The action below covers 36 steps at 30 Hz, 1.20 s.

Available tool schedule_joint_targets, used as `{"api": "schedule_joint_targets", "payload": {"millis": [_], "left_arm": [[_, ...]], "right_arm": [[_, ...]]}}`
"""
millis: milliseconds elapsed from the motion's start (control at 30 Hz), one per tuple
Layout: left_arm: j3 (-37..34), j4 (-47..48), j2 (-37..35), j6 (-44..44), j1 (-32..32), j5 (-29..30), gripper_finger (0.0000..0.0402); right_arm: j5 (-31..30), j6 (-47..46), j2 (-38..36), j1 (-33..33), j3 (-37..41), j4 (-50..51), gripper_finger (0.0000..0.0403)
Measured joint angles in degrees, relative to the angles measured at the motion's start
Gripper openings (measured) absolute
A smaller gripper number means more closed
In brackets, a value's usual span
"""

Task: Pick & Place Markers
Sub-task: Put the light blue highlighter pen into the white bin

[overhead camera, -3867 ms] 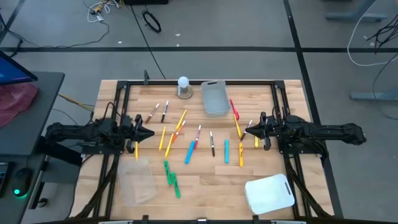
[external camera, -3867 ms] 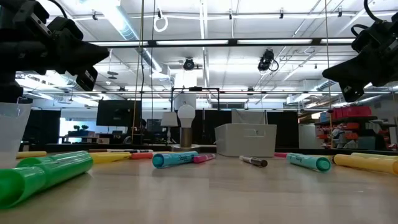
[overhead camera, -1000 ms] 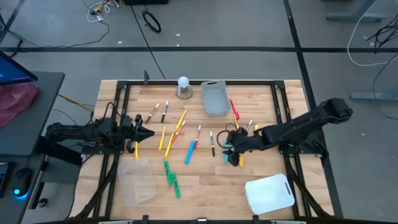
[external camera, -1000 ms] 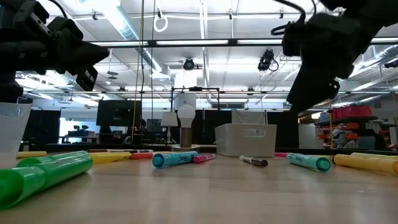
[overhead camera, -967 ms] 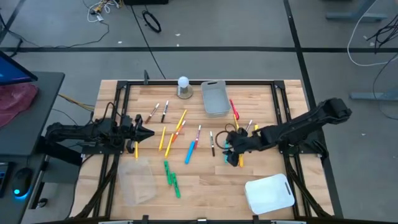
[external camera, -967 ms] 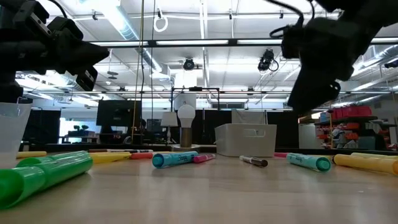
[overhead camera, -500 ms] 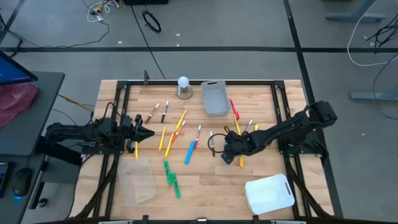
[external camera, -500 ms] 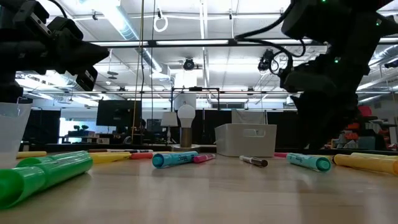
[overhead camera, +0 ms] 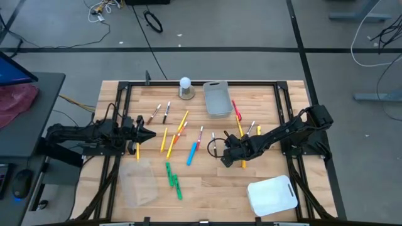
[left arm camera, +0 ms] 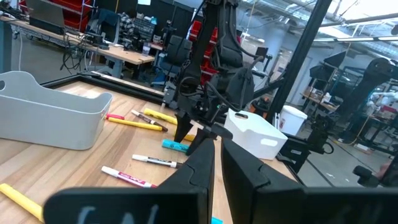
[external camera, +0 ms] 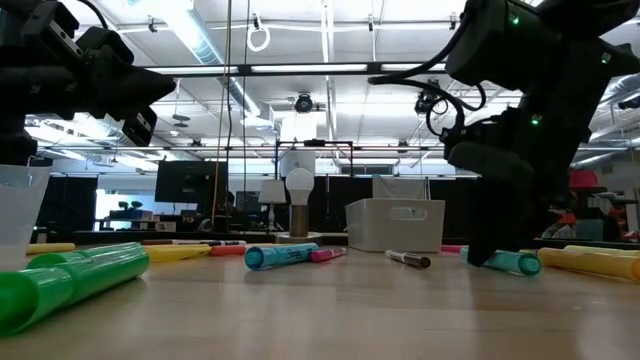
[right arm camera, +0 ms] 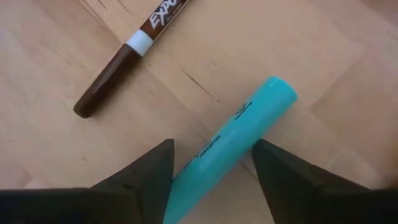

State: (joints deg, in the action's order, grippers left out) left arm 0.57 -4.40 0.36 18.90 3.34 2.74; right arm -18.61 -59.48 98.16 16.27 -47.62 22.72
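I've got the right gripper (right arm camera: 211,165) down at the tabletop w/ its fingers spread wide, one on each side of a teal marker (right arm camera: 230,149). The marker runs between the fingers lengthwise, not pinched as far as I can see; there's wood visible between each finger and the barrel. Just ahead of the fingertips lies a dark brown marker (right arm camera: 130,53) w/ a white band, close to the teal one but not touching.

From above, the right gripper (overhead camera: 223,152) sits mid-table, arm stretched in from the right edge. The rest of the markers (overhead camera: 182,129) lie scattered on its left side, yellow, orange, red, blue and green, w/ a few more yellow ones (overhead camera: 242,135) just behind it, toward its own arm. The grey bin (overhead camera: 217,98) is well beyond it at the far edge, next to the white ball on its base (overhead camera: 185,88).

Low cam: the teal marker (external camera: 505,262) lies flat under the gripper.

Left gripper (overhead camera: 149,134) hovers at the left side, well apart from the right one, fingers nearly together, nothing in them.
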Motion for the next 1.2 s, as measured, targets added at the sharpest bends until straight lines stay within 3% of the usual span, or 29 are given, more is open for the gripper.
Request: {"api": "schedule_joint_targets", "payload": {"millis": [600, 933, 1200], "left_arm": [[0.0, 0.0, 0.0, 0.01, 0.01, 0.0, 0.0034], [0.01, 0.0, 0.0, 0.02, 0.01, 0.0, 0.0034], [0.01, 0.0, 0.0, 0.0, 0.01, -0.02, 0.0034]], "right_arm": [[-1.71, -0.02, 0.36, 0.1, 0.15, -0.78, 0.0061], [-2.24, 1.94, -1.11, 0.07, 0.38, -0.56, 0.0054], [-3.08, 8.57, -8.98, 0.71, 0.37, -0.58, 0.0054]]}}
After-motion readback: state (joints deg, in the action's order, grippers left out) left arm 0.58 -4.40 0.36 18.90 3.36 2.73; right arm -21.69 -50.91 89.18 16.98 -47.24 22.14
